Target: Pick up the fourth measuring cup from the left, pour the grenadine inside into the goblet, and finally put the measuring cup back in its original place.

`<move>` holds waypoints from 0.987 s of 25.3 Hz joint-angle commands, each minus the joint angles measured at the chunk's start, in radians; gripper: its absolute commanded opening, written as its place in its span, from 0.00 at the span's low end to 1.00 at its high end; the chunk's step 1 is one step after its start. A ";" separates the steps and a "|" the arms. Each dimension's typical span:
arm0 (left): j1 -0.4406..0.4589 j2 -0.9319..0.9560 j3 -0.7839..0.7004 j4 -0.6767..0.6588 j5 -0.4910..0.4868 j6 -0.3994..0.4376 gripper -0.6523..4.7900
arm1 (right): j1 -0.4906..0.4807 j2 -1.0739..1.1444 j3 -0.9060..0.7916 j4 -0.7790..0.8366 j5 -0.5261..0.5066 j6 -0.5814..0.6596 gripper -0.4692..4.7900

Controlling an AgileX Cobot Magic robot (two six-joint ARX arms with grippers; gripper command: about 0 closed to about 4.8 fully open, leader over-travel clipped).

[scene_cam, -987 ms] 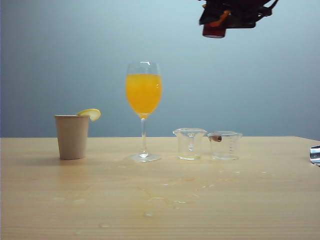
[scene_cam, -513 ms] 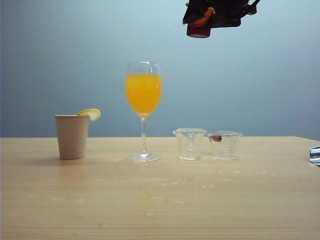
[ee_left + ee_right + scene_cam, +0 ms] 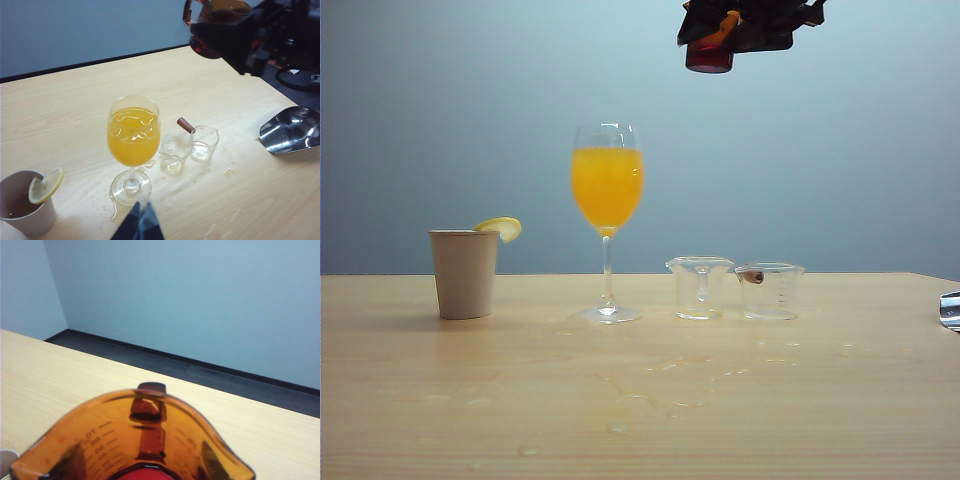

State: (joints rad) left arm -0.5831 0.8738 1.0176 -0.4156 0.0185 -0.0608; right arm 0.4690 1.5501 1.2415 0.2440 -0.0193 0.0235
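Observation:
The fourth measuring cup [image 3: 708,56], dark red-brown, hangs upright high over the table in my right gripper [image 3: 722,32], which is shut on it. It is above and to the right of the goblet's rim. From the right wrist the cup [image 3: 135,430] fills the near view, with the red grenadine [image 3: 146,475] at its bottom and its handle pointing away. The goblet [image 3: 607,200] stands on the table holding orange juice. My left gripper [image 3: 140,224] hovers shut well away from the goblet's foot [image 3: 131,186], holding nothing.
A beige paper cup [image 3: 464,272] with a lemon slice stands left of the goblet. Two clear measuring cups [image 3: 700,288] [image 3: 770,290] stand to its right. A metal scoop [image 3: 290,130] lies at the table's right edge. Drops of liquid [image 3: 660,395] wet the table in front.
My right gripper has carried the measuring cup leftward along the top of the exterior view, closer to the goblet. Everything on the table has stayed put.

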 commanded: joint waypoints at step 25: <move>0.001 -0.002 0.004 0.013 0.005 0.000 0.11 | 0.100 0.126 0.124 -0.036 0.087 -0.133 0.42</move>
State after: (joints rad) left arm -0.5827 0.8742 1.0176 -0.4156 0.0185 -0.0608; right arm 0.5667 1.6810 1.3571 0.1799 0.0776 -0.1066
